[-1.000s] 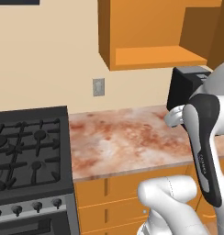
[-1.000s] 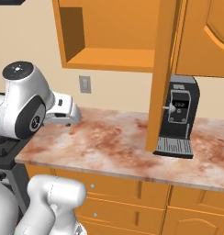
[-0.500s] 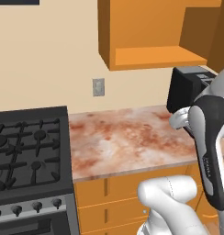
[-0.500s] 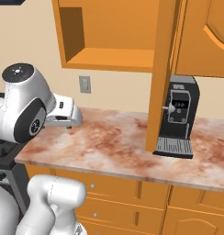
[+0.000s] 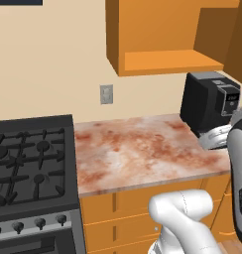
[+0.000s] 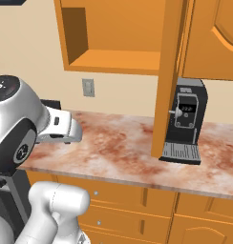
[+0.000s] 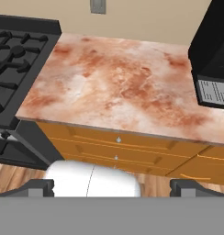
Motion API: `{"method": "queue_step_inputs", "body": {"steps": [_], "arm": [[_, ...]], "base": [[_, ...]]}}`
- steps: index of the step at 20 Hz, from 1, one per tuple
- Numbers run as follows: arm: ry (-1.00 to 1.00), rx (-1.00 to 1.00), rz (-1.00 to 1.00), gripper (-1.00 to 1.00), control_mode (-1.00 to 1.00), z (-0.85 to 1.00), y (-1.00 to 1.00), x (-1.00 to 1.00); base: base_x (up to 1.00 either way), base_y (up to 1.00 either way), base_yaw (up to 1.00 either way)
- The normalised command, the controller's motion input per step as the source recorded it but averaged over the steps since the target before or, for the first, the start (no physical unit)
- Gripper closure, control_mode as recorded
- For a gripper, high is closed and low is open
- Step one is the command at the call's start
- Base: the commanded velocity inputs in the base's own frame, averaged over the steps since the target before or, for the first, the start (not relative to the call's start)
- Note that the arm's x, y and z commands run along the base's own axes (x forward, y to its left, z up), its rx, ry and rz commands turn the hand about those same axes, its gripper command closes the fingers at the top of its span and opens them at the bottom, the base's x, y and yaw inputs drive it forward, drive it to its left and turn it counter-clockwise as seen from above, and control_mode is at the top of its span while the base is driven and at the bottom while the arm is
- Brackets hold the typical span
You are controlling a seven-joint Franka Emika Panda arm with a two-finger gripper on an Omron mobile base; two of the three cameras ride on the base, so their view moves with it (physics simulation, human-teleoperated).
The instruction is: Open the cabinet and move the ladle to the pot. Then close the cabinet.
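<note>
1. Left base view: cabinet (image 5: 167, 37) above the counter (image 5: 138, 151) has its inside exposed, so door's open; the shelf looks bare, no ladle on it that I can make out. Stove (image 5: 29, 163) sits left of the counter, black coffee machine (image 5: 210, 101) at the counter's right end, wall outlet (image 5: 106, 94) above the counter. Arm rises at the right edge, over the counter's right end.
2. Right base view: cabinet door (image 6: 167, 76) swung out edge-on, hanging in front of the coffee machine, small silver knob facing it. Shelf visible here is bare too. Arm's hand end hovers over the counter's left part; can't tell fingers from here.
3. Hand view: gripper (image 7: 112, 186) tips spread fully apart at the bottom, nothing between them, looking down on the counter and the drawer fronts (image 7: 118, 147) under it. Stove to the counter's left.
4. Progress, judged: step 1 (open) done. Ladle and pot can't be placed from any view, so can't say whether the transfer is done. Closing the door def. left.
</note>
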Motion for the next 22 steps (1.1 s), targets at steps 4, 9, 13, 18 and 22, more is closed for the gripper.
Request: {"method": "queue_step_inputs", "body": {"steps": [4, 9, 13, 18, 22], "arm": [[-0.01, 0.00, 0.00, -1.00, -1.00, 0.06, -0.01, -0.25], [-0.02, 0.00, 0.00, -1.00, -1.00, 0.00, 0.00, -0.02], [-0.05, 0.00, 0.00, -1.00, -1.00, 0.00, 0.00, 0.00], [-0.03, 0.00, 0.00, -1.00, -1.00, 0.00, -0.06, -0.11], [0.00, 0.00, 0.00, -1.00, -1.00, 0.00, -0.30, -0.37]], "base": [[0.00, 0.00, 0.00], [0.00, 0.00, 0.00], [0.00, 0.00, 0.00], [0.00, 0.00, 0.00], [0.00, 0.00, 0.00]]}}
